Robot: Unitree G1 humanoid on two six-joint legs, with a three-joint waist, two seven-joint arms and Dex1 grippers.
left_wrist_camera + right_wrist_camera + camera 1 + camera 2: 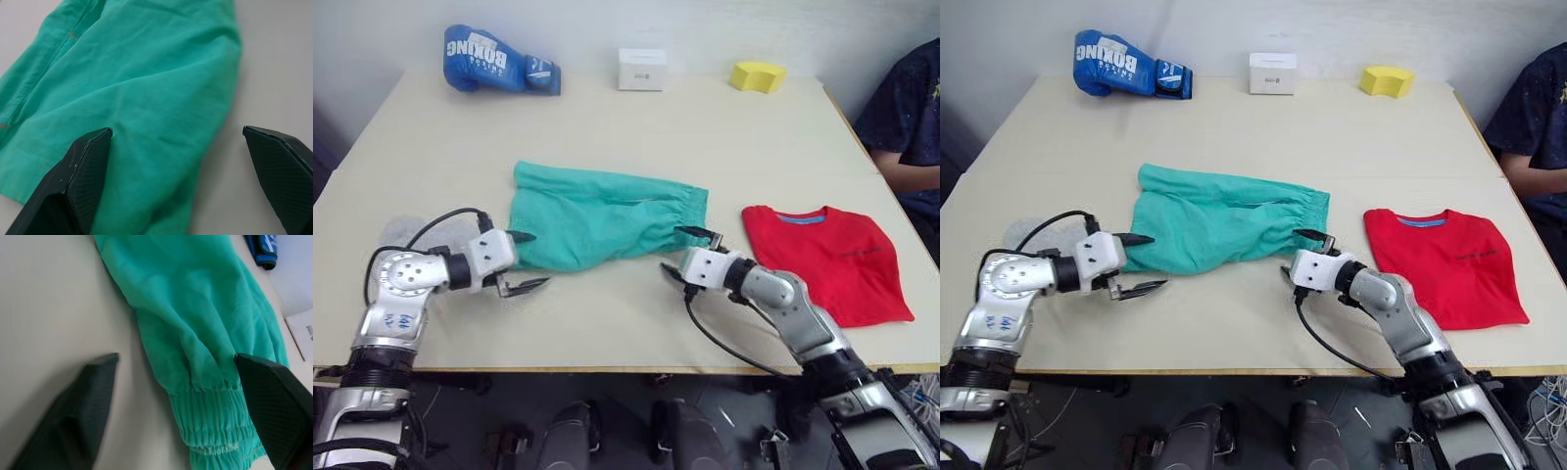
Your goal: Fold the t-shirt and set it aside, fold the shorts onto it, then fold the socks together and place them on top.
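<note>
Your left gripper (530, 261) sits at the near left hem of the shorts (597, 220), fingers spread, one over the cloth. Shorts lie mid-counter (607, 323). Your right gripper (688, 253) is at the waistband corner, fingers apart, gripping nothing. T-shirt (837, 259) lies folded at the right, near a person's arm (911, 176).

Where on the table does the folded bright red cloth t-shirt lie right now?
The bright red cloth t-shirt lies on the robot's right, beside the teal cloth shorts.
</note>
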